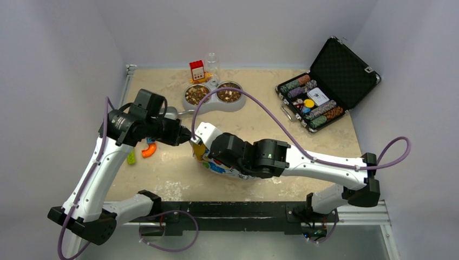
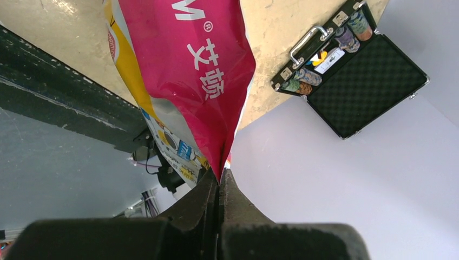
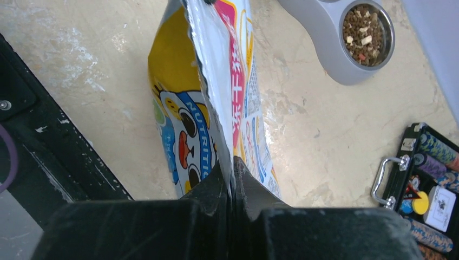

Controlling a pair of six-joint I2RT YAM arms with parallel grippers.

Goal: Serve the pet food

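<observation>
The pet food bag (image 1: 207, 142), white and yellow with a cartoon on one face and pink on the other, is held up over the table middle. My left gripper (image 1: 188, 135) is shut on its pink edge, as the left wrist view (image 2: 219, 177) shows against the pink face (image 2: 200, 70). My right gripper (image 1: 204, 154) is shut on the bag's top edge, seen in the right wrist view (image 3: 233, 165) with the bag (image 3: 216, 92) hanging below. Brown kibble (image 1: 197, 95) fills both cups of the grey double bowl (image 1: 212, 104); one cup of kibble (image 3: 367, 33) shows in the right wrist view.
An open black case of poker chips (image 1: 325, 89) lies at the back right. A red box (image 1: 197, 70) and a clear glass (image 1: 211, 61) stand behind the bowl. A grey metal piece (image 1: 172, 112) shows by the left wrist. Orange (image 1: 149, 150) and yellow-green (image 1: 131, 157) items lie under the left arm.
</observation>
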